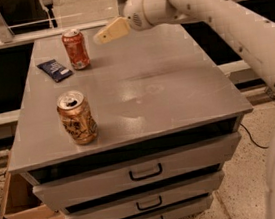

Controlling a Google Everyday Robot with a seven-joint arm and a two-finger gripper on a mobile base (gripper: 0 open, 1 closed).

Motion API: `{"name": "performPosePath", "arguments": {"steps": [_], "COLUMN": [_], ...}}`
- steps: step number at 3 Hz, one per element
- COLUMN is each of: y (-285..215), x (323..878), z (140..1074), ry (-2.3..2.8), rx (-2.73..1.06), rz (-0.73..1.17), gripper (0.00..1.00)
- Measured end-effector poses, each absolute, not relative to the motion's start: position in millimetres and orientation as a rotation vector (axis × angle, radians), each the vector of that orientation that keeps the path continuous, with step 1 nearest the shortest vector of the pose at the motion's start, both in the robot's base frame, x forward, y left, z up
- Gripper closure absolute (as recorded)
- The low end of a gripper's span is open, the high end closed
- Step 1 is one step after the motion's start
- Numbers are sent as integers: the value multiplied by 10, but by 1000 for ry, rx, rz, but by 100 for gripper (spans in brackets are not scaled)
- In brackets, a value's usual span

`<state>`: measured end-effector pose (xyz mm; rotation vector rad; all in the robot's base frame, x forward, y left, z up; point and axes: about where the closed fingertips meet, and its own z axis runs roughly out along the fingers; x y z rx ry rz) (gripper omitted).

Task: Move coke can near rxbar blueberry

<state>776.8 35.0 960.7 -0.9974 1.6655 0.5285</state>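
At the far left of the tabletop (175, 91) you see the rxbar blueberry (55, 70) lying flat. Nearer the front edge, the gold-brown can (76, 117) stands upright, well apart from it. The coke can (76, 49) stands upright just to the right of the rxbar blueberry. Further right, the end effector (109, 32) hovers near the coke can's top, apart from it. You cannot tell whether it is spread or pressed together. The arm (215, 10) reaches in from the right.
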Motion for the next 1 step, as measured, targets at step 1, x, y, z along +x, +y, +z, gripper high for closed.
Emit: {"name": "performPosePath", "arguments": {"steps": [1], "y": [134], "x": [7764], "z": [9645], "ry": [1670], "rx": [-978], "rz": [503], "gripper": [0]}}
